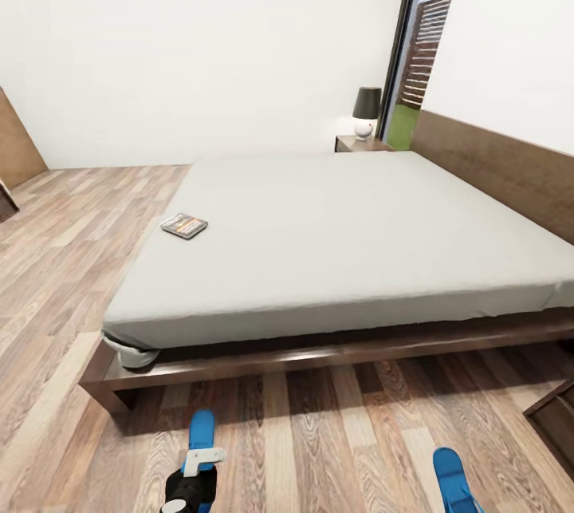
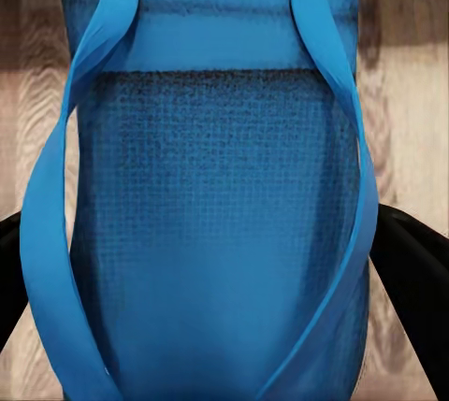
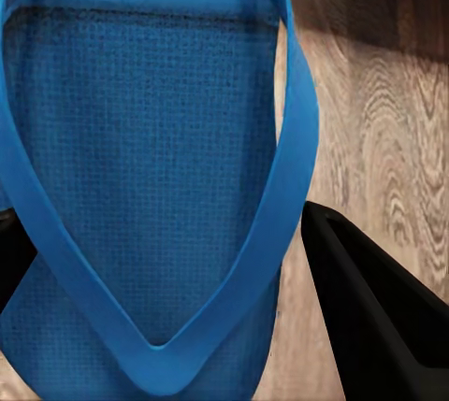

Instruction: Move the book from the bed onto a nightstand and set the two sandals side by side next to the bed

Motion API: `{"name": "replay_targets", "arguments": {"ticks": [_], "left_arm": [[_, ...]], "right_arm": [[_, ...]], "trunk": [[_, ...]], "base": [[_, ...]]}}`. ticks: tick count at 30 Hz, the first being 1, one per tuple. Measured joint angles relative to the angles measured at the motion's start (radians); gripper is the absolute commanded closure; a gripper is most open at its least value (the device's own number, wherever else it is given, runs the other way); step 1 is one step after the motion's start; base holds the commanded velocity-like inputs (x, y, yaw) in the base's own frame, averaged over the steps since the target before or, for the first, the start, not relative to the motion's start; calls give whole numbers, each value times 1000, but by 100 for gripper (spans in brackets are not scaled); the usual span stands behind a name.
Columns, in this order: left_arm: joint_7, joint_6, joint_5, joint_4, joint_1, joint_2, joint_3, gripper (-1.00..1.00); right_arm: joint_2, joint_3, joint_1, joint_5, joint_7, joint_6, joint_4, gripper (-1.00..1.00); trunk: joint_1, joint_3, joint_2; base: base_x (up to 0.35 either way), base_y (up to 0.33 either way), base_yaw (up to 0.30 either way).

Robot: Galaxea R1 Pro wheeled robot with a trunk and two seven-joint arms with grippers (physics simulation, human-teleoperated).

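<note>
The book [image 1: 184,225], dark with orange and white bands, lies flat near the left edge of the grey bed [image 1: 343,242]. A dark nightstand [image 1: 363,144] stands at the bed's far corner. One blue sandal [image 1: 201,431] is in front of the bed, and my left gripper [image 1: 194,468] holds it. Up close, this sandal [image 2: 215,233] is between the left gripper's [image 2: 201,233] black fingers [image 2: 416,298]. The second sandal [image 1: 452,477] lies farther right. Over it, my right gripper [image 3: 159,219] stands open, with a gap between one finger [image 3: 374,326] and the sandal [image 3: 140,186].
A lamp [image 1: 367,110] stands on the far nightstand, beside a tall window [image 1: 418,50]. The brown headboard [image 1: 510,170] runs along the right wall. A dark cabinet corner [image 1: 558,417] juts in at the lower right. Wood-plank floor [image 1: 72,258] stretches left of the bed.
</note>
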Motion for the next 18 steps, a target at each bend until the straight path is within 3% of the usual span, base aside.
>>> {"name": "replay_targets", "arguments": {"ticks": [7,9,10,13,18], "left_arm": [[2,-1,-1,0,0,-1,0,100],[1,2,0,0,0,-1,0,100],[1,3,0,0,0,-1,-1,100],[1,0,-1,0,0,-1,0,100],[1,-1,0,0,0,0,1,100]], "right_arm": [[-1,0,0,1,7,-1,3,100],[-1,0,1,0,14,-5,60,100],[-1,-2,1,-1,17,-21,125,100],[-3,-4,2,-13,15,-193,346,100],[-35,-5,59,-46,4,-279,400,100]], "trunk": [[0,0,0],[0,0,0],[0,0,0],[0,0,0],[0,0,0]], "base": [[0,0,238],[0,0,44],[0,0,15],[0,0,5],[0,0,1]]}}
